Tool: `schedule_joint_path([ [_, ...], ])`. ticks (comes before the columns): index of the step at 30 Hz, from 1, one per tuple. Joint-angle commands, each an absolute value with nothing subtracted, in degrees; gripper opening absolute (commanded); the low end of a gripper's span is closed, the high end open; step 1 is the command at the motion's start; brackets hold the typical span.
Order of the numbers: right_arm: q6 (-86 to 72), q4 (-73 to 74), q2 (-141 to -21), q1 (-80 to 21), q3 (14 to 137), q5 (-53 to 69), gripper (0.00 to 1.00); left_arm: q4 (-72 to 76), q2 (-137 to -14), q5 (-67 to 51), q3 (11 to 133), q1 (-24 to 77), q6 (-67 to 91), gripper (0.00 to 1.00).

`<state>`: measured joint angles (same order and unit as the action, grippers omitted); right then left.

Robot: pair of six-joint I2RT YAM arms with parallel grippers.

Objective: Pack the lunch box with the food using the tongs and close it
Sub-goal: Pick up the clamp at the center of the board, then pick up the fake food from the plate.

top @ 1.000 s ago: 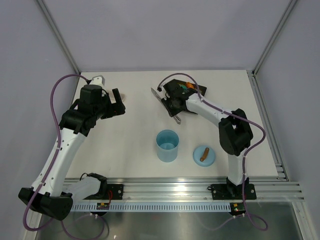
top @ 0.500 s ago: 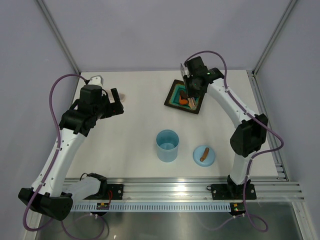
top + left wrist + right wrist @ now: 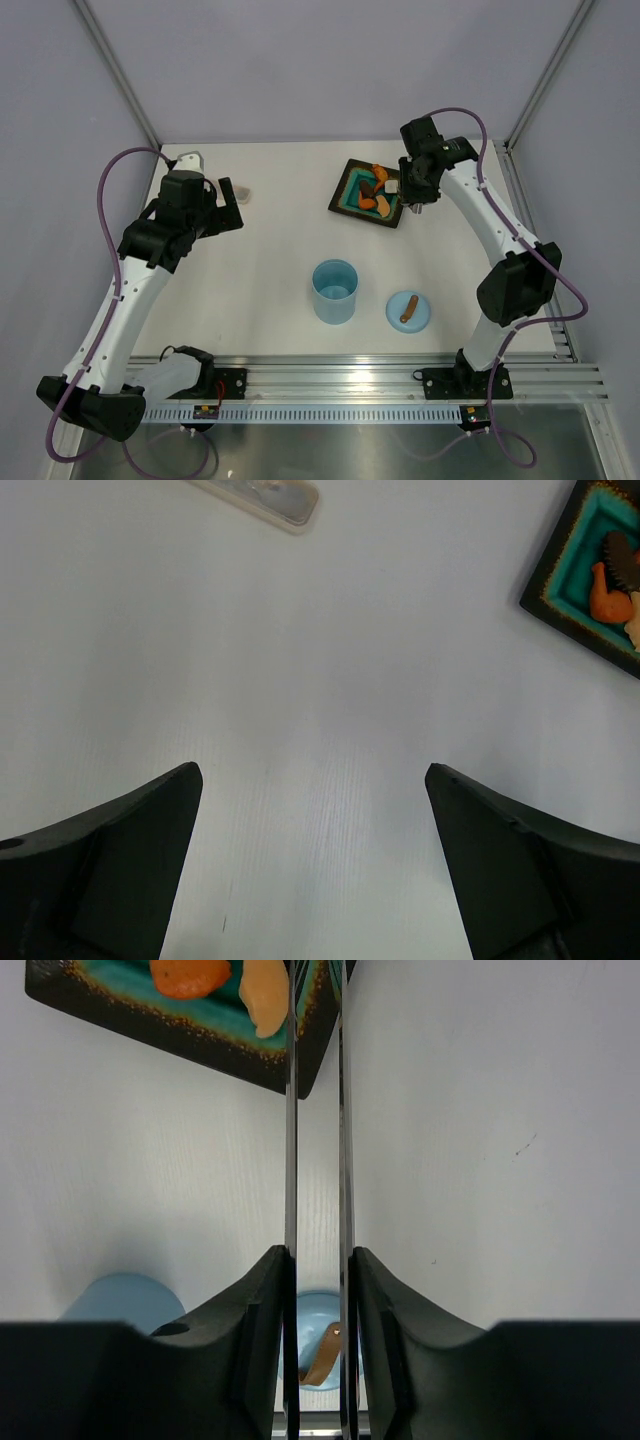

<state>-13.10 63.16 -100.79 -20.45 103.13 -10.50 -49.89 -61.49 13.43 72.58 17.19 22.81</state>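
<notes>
The light blue lunch box (image 3: 335,291) stands open at the table's middle, and its round lid (image 3: 408,310) with the brown bar lies to its right. Orange and brown food (image 3: 372,203) lies on the square teal plate (image 3: 347,196) at the back. My right gripper (image 3: 418,190) hovers at the plate's right edge, shut on the tongs (image 3: 291,1110). In the right wrist view their two thin arms run straight up from my gripper (image 3: 317,1252) toward the plate's corner (image 3: 310,1060), beside a pale orange piece (image 3: 262,990). My left gripper (image 3: 228,205) is open over bare table at the left.
A small pale translucent object (image 3: 270,495) lies on the table beyond my left gripper (image 3: 313,775). Grey walls and metal posts close in the back and sides. A slotted metal rail (image 3: 350,375) runs along the near edge.
My right gripper has swung with the tongs from the plate's near-left side across it to its right edge. The left arm has barely moved.
</notes>
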Motion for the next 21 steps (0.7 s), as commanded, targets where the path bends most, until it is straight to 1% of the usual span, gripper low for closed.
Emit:
schedule_joint_path([
  [1, -14.1, 63.7, -97.5, -20.6, 102.8, -12.7, 0.4, -48.5, -60.2, 15.6, 73.0, 17.2, 21.7, 0.99],
  [9, -14.6, 62.9, -96.8, -20.5, 104.5, -13.7, 0.39, -48.1, -60.7, 14.2, 72.4, 17.2, 22.1, 0.99],
  [15, -14.5, 60.7, -97.6, -20.6, 106.4, -12.7, 0.47, -47.7, -60.8, 14.0, 71.8, 17.2, 22.5, 0.99],
  [21, -13.6, 60.2, -101.8, -20.6, 110.0, -12.7, 0.49, -47.8, -60.8, 13.6, 71.7, 17.3, 22.8, 0.99],
])
